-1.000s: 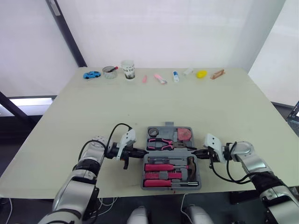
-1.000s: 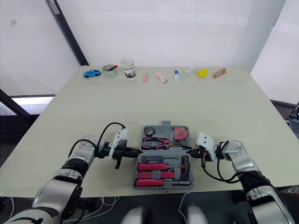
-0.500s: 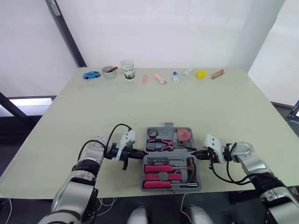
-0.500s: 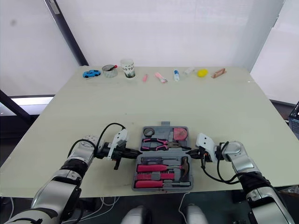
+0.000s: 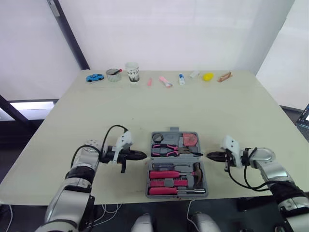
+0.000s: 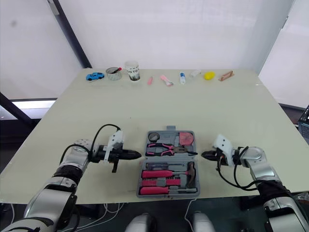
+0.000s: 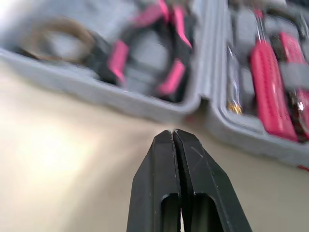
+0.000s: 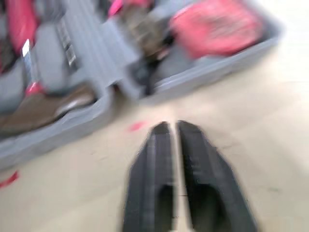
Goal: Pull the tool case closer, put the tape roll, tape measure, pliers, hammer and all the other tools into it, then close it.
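The case [image 5: 176, 164] lies open near the front of the table [image 5: 217, 111], right between your two grippers. Your left gripper [image 5: 140, 155] and right gripper [image 5: 210, 155] are both pinched closed and empty. Each points at one side wall, just beside it and equally near.

The tool case [image 7: 145, 107] is cut off in both wrist views.

Left end effector [image 5: 141, 155] and right end effector [image 5: 210, 155] closed, tips inward, arms low.
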Robot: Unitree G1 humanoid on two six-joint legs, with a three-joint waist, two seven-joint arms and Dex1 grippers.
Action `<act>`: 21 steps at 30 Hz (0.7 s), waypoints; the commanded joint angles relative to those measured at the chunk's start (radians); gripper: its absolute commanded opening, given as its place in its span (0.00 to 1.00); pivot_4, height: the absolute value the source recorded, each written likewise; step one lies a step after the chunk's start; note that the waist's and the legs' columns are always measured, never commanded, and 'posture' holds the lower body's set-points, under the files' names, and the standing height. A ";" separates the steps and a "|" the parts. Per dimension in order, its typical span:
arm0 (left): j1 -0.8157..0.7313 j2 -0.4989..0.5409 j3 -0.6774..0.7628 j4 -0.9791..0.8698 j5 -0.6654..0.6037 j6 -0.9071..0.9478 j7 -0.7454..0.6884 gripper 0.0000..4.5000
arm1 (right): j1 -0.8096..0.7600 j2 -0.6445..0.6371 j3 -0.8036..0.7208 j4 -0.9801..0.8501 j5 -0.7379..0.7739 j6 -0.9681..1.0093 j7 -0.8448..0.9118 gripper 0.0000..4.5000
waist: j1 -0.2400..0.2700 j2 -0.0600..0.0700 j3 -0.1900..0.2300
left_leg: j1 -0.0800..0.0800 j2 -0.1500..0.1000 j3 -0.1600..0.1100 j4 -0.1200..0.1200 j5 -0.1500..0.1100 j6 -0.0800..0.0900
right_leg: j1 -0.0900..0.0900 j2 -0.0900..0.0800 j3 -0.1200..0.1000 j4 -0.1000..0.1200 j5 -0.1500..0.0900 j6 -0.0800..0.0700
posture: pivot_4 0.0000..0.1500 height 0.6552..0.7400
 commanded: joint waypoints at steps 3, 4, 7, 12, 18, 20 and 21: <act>0.186 0.042 0.002 -0.464 -0.192 0.309 -0.083 0.00 | -0.106 0.040 -0.077 -0.010 0.107 0.188 -0.040 0.61 | -0.009 0.000 0.000 | 0.000 0.000 0.001 0.000 0.000 0.000 | 0.000 0.000 0.001 0.000 0.000 0.000 | 1.00 1.00; 0.219 0.050 -0.016 -0.524 -0.192 0.334 -0.075 0.00 | -0.133 0.055 -0.079 0.005 0.116 0.219 -0.047 0.74 | -0.010 0.001 0.000 | 0.000 0.001 0.001 -0.001 0.000 0.000 | 0.000 0.001 0.001 0.000 0.000 0.000 | 1.00 1.00; 0.284 0.050 -0.066 -0.642 -0.177 0.373 -0.030 0.00 | -0.205 0.090 -0.074 0.070 0.117 0.289 -0.065 0.95 | -0.013 0.001 0.001 | 0.001 0.001 0.000 -0.001 0.000 0.000 | 0.000 0.001 0.001 0.000 0.000 0.000 | 1.00 1.00; 0.330 0.013 -0.151 -0.723 -0.121 0.379 0.070 0.00 | -0.320 0.126 -0.036 0.234 0.070 0.352 -0.077 0.99 | 0.001 0.001 0.001 | 0.001 0.001 0.001 0.000 0.000 0.000 | 0.000 0.001 0.001 0.000 0.000 0.000 | 1.00 1.00; 0.356 -0.027 -0.256 -0.760 -0.028 0.395 0.191 0.00 | -0.432 0.164 -0.011 0.486 -0.008 0.298 -0.096 0.99 | 0.000 0.001 0.001 | 0.000 0.000 0.001 -0.001 0.000 0.000 | 0.000 0.001 0.002 0.000 0.000 0.000 | 1.00 1.00; 0.355 -0.039 -0.284 -0.759 0.008 0.402 0.237 0.00 | -0.461 0.181 -0.007 0.554 -0.028 0.284 -0.095 0.99 | 0.000 0.001 0.001 | 0.000 0.000 0.001 -0.001 0.000 0.000 | 0.000 0.001 0.002 0.000 0.000 0.000 | 1.00 1.00; 0.353 -0.037 -0.296 -0.753 0.027 0.398 0.251 0.00 | -0.472 0.187 -0.002 0.580 -0.040 0.282 -0.088 0.99 | 0.000 0.001 0.001 | 0.000 0.000 0.001 -0.001 0.000 0.000 | 0.000 0.001 0.002 0.000 0.000 0.000 | 1.00 1.00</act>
